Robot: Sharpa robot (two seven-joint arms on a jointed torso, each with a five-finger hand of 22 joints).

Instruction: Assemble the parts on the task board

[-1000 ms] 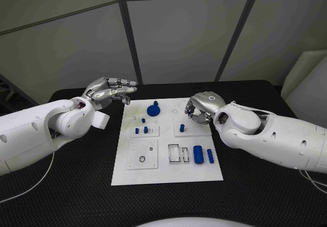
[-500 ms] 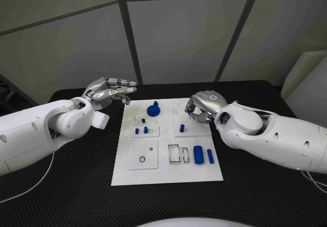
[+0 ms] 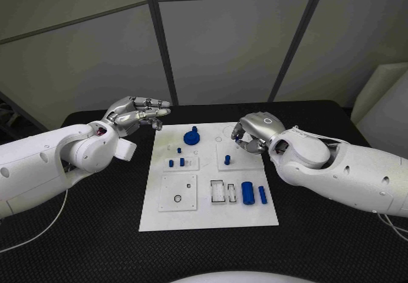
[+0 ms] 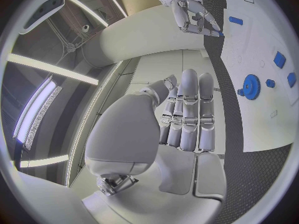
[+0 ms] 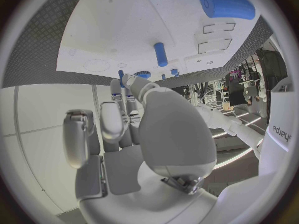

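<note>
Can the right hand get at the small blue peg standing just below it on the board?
Probably yes, once it has let go of the other small blue peg it holds: the right hand hovers beside the peg, with nothing between them.

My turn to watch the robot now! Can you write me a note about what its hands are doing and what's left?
Left hand: holds nothing, fingers apart, off the board's far left corner.
Right hand: fingers curled, above the board's far right side; it holds a small blue peg.
Board: gear at the far end, small pegs mid-left, one peg by the right hand, big cylinder and bar lying near the slots.
Left: most parts look unplaced.
</note>
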